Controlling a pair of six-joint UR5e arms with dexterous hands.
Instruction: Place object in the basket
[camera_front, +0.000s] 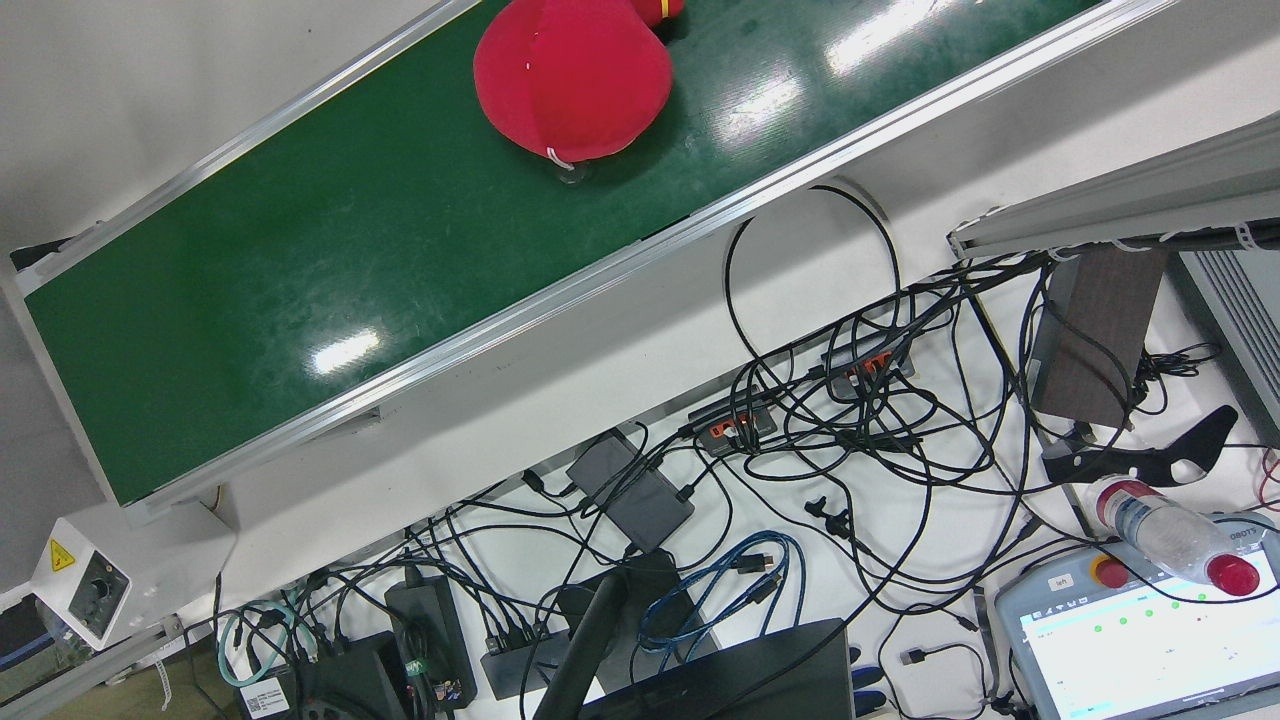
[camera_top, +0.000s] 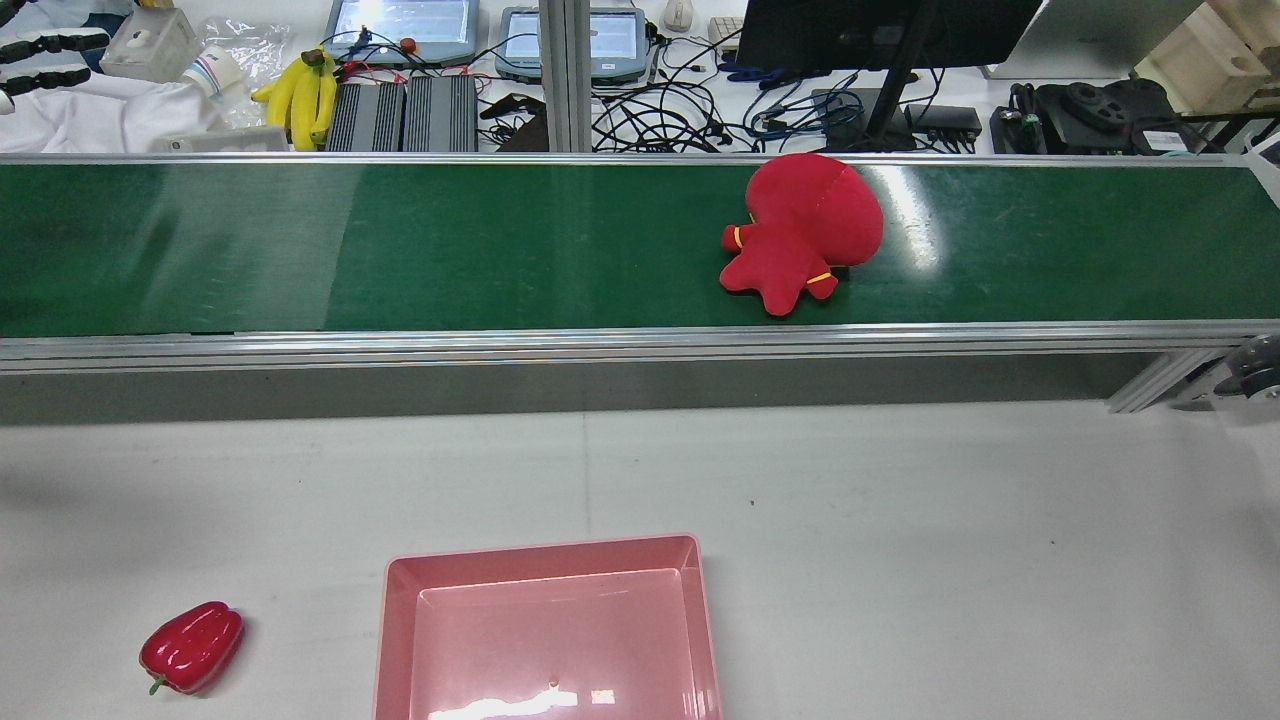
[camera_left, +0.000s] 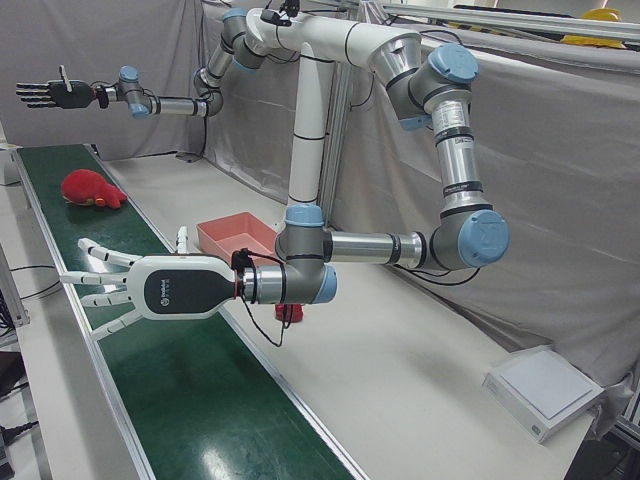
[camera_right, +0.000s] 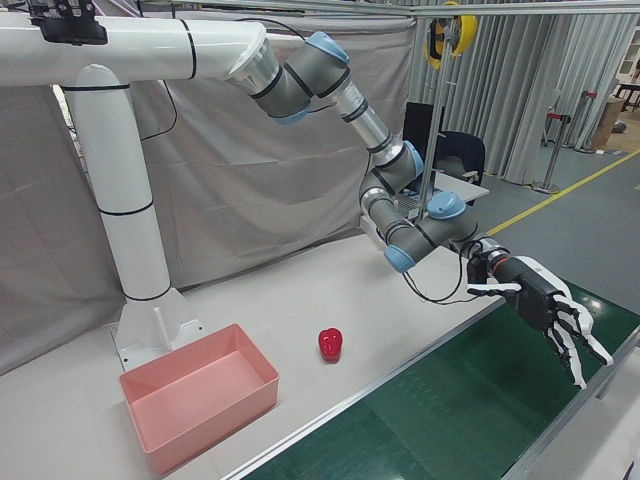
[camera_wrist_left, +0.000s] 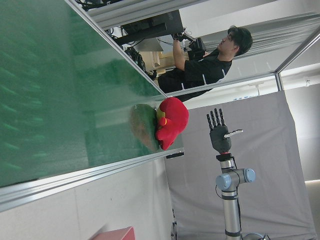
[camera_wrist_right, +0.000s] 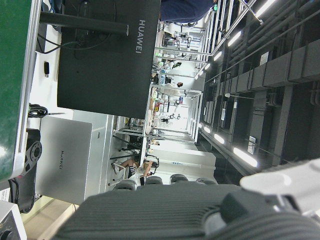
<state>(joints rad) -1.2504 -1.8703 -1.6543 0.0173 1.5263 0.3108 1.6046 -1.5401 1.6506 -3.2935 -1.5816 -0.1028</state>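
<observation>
A red plush toy (camera_top: 805, 230) lies on the green conveyor belt (camera_top: 400, 250), right of centre in the rear view; it also shows in the front view (camera_front: 570, 80), the left-front view (camera_left: 90, 188) and the left hand view (camera_wrist_left: 172, 122). An empty pink basket (camera_top: 545, 560) stands on the white table near the robot. My left hand (camera_left: 130, 288) is open with fingers spread, hovering over the belt's left end, far from the toy; it also shows in the right-front view (camera_right: 545, 310). My right hand (camera_left: 50, 93) is open, raised high beyond the toy, holding nothing.
A red bell pepper (camera_top: 192, 647) lies on the table left of the basket. Beyond the belt, a desk holds cables, monitors, bananas (camera_top: 300, 95) and tablets. A person (camera_wrist_left: 210, 70) stands past the belt's right end. A white box (camera_left: 545, 390) sits on the table's left edge.
</observation>
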